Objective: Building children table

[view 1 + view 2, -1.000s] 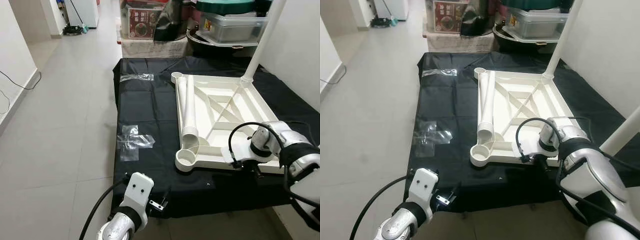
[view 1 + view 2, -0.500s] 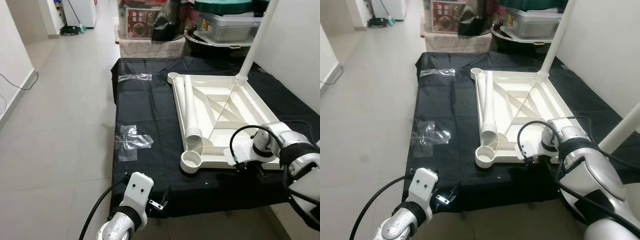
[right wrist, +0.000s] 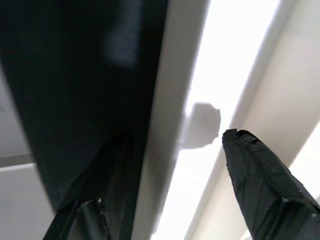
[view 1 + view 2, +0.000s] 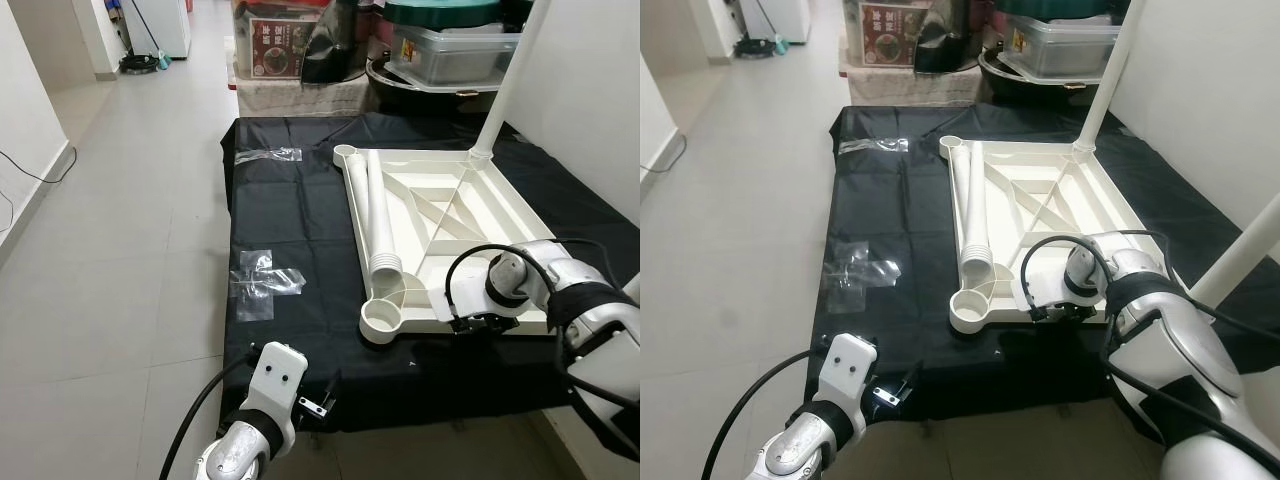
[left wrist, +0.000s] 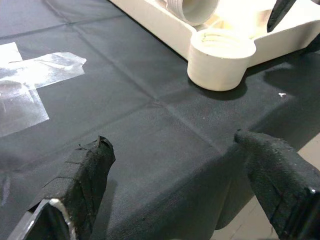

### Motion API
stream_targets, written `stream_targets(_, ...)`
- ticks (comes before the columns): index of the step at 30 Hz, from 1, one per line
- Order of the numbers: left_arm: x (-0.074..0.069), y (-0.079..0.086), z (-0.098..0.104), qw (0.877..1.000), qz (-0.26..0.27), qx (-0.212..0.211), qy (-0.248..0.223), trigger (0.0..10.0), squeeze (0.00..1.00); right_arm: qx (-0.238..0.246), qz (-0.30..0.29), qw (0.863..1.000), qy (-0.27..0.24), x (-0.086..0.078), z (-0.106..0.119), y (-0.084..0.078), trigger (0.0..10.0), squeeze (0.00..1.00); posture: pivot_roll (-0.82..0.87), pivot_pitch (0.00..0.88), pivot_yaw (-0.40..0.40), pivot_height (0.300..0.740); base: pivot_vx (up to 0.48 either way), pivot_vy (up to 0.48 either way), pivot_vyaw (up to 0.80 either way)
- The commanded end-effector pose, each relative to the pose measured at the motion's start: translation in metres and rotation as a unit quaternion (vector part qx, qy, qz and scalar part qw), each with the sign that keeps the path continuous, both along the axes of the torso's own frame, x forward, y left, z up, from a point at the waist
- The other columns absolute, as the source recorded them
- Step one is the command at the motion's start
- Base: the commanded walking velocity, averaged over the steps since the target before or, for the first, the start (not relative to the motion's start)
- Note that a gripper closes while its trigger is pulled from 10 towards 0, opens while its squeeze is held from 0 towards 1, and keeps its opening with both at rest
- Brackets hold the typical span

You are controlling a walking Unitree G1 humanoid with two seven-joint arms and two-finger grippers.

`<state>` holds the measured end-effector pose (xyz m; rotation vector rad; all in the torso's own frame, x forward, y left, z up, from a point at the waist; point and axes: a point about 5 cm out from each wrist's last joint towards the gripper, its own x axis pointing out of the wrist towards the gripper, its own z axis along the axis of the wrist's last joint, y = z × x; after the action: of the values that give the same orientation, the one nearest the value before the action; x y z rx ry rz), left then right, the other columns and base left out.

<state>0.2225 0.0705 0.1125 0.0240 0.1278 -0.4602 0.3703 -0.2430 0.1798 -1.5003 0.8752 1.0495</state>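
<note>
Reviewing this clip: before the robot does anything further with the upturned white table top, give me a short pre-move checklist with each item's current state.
1. Right gripper at the near edge of the white plastic table top: ok; one finger outside the rim, one inside, in the right wrist view.
2. Grip closed on the rim: cannot tell; a gap shows beside the inner finger.
3. Left gripper free: ok; open, over the black cloth, holding nothing.
4. Near-left round leg socket unobstructed: ok, empty.
5. Loose white ribbed table leg stable: ok; lying inside the top, along its left edge.
6. Upright white leg fully seated in the far corner: cannot tell.
</note>
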Motion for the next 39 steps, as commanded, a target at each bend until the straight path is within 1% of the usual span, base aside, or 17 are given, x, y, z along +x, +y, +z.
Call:
stream_targets(1, -0.001, 0.001, -0.006, 1.000, -0.001, 0.006, 0.011, 10.0, 0.00, 0.021, -0.003, 1.000, -0.003, 0.001, 0.013, -0.002, 10.0, 0.00, 0.05, 0.086, -0.082, 0.740, 0.000, 0.000, 0.00)
stream_targets(11, 0.000, 0.002, -0.006, 1.000, -0.003, 0.007, 0.012, 10.0, 0.00, 0.118, 0.013, 0.992, 0.048, -0.007, 0.045, -0.006, 10.0, 0.00, 0.04, 0.073, -0.075, 0.740, 0.000, 0.000, 0.00)
stream_targets(12, 0.000, 0.002, -0.007, 1.000, -0.003, 0.008, 0.012, 10.0, 0.00, 0.176, 0.008, 0.983, 0.050, -0.006, 0.054, -0.001, 10.0, 0.00, 0.05, 0.069, -0.077, 0.740, 0.000, 0.000, 0.00)
stream_targets(13, 0.000, 0.002, -0.007, 1.000, -0.003, 0.008, 0.012, 10.0, 0.00, 0.176, 0.008, 0.983, 0.050, -0.006, 0.054, -0.001, 10.0, 0.00, 0.05, 0.069, -0.077, 0.740, 0.000, 0.000, 0.00)
stream_targets(15, 0.000, 0.002, -0.008, 1.000, -0.002, 0.009, 0.013, 10.0, 0.00, 0.286, 0.007, 0.957, 0.043, -0.004, 0.070, 0.010, 10.0, 0.00, 0.05, 0.064, -0.078, 0.740, 0.000, 0.000, 0.00)
stream_targets(16, 0.000, 0.002, -0.008, 1.000, -0.002, 0.009, 0.013, 10.0, 0.00, 0.286, 0.007, 0.957, 0.043, -0.004, 0.070, 0.010, 10.0, 0.00, 0.05, 0.064, -0.078, 0.740, 0.000, 0.000, 0.00)
stream_targets(18, 0.001, 0.003, -0.008, 1.000, -0.002, 0.009, 0.013, 10.0, 0.00, 0.395, -0.034, 0.918, -0.015, 0.005, 0.077, 0.019, 10.0, 0.00, 0.05, 0.055, -0.071, 0.740, 0.000, 0.000, 0.00)
stream_targets(19, 0.001, 0.003, -0.008, 1.000, -0.002, 0.009, 0.013, 10.0, 0.00, 0.395, -0.034, 0.918, -0.015, 0.005, 0.077, 0.019, 10.0, 0.00, 0.05, 0.055, -0.071, 0.740, 0.000, 0.000, 0.00)
stream_targets(20, 0.001, 0.003, -0.009, 1.000, -0.002, 0.009, 0.013, 10.0, 0.00, 0.437, -0.053, 0.897, -0.045, 0.008, 0.076, 0.021, 10.0, 0.00, 0.05, 0.054, -0.068, 0.740, 0.000, 0.000, 0.00)
stream_targets(21, 0.001, 0.003, -0.009, 1.000, -0.002, 0.009, 0.013, 10.0, 0.00, 0.437, -0.053, 0.897, -0.045, 0.008, 0.076, 0.021, 10.0, 0.00, 0.05, 0.054, -0.068, 0.740, 0.000, 0.000, 0.00)
stream_targets(25, 0.001, 0.004, -0.009, 1.000, -0.002, 0.010, 0.012, 10.0, 0.00, 0.487, -0.088, 0.864, -0.089, 0.010, 0.067, 0.022, 10.0, 0.00, 0.04, 0.050, -0.060, 0.740, 0.000, 0.000, 0.00)
stream_targets(26, 0.001, 0.005, -0.009, 1.000, -0.001, 0.011, 0.012, 10.0, 0.00, 0.514, -0.111, 0.841, -0.132, 0.011, 0.061, 0.027, 10.0, 0.00, 0.04, 0.051, -0.054, 0.740, 0.000, 0.000, 0.00)
stream_targets(27, 0.001, 0.005, -0.009, 1.000, -0.001, 0.011, 0.012, 10.0, 0.00, 0.514, -0.111, 0.841, -0.132, 0.011, 0.061, 0.027, 10.0, 0.00, 0.04, 0.051, -0.054, 0.740, 0.000, 0.000, 0.00)
stream_targets(28, 0.001, 0.006, -0.008, 1.000, -0.001, 0.011, 0.009, 10.0, 0.00, 0.531, -0.144, 0.814, -0.187, 0.013, 0.054, 0.031, 10.0, 0.00, 0.04, 0.051, -0.047, 0.740, 0.000, 0.000, 0.00)
stream_targets(29, 0.001, 0.006, -0.008, 1.000, -0.001, 0.011, 0.009, 10.0, 0.00, 0.531, -0.144, 0.814, -0.187, 0.013, 0.054, 0.031, 10.0, 0.00, 0.04, 0.051, -0.047, 0.740, 0.000, 0.000, 0.00)
stream_targets(31, 0.000, 0.008, -0.006, 1.000, -0.002, 0.009, -0.001, 10.0, 0.00, 0.541, -0.191, 0.777, -0.260, 0.012, 0.044, 0.036, 10.0, 0.00, 0.04, 0.050, -0.041, 0.740, 0.000, 0.000, 0.00)
stream_targets(39, -0.002, 0.007, 0.000, 0.999, -0.015, 0.012, -0.029, 10.0, 0.00, 0.559, -0.228, 0.736, -0.305, 0.000, 0.029, 0.050, 10.0, 0.00, 0.04, 0.050, -0.040, 0.740, 0.000, 0.000, 0.00)
